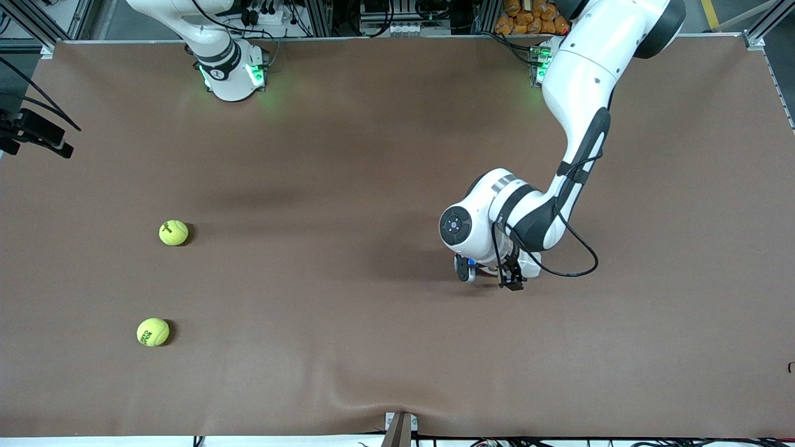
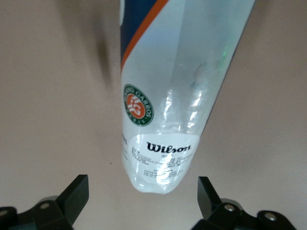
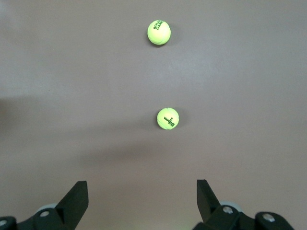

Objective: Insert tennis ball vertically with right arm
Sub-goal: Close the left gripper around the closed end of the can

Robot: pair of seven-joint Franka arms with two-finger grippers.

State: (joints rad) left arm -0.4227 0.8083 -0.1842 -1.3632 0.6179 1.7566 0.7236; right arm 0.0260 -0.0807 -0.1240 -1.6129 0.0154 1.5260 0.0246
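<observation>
Two yellow-green tennis balls lie toward the right arm's end of the table. One ball point(image 1: 173, 233) point(image 3: 168, 118) is farther from the front camera, the other ball point(image 1: 153, 332) point(image 3: 159, 32) nearer. My right gripper point(image 3: 141, 188) hangs open and empty high above the table short of the balls; the front view shows it at the left edge. A clear Wilson ball can point(image 2: 165, 96) with a blue and orange label shows in the left wrist view, mostly hidden under the left arm in the front view. My left gripper point(image 1: 487, 277) point(image 2: 142, 191) is open, its fingers either side of the can's rounded end without touching it.
Brown cloth covers the table point(image 1: 348, 155) and wrinkles near the front edge by a small bracket point(image 1: 400, 428). My black right gripper juts in at the right arm's end. Orange items point(image 1: 528, 15) sit past the back edge.
</observation>
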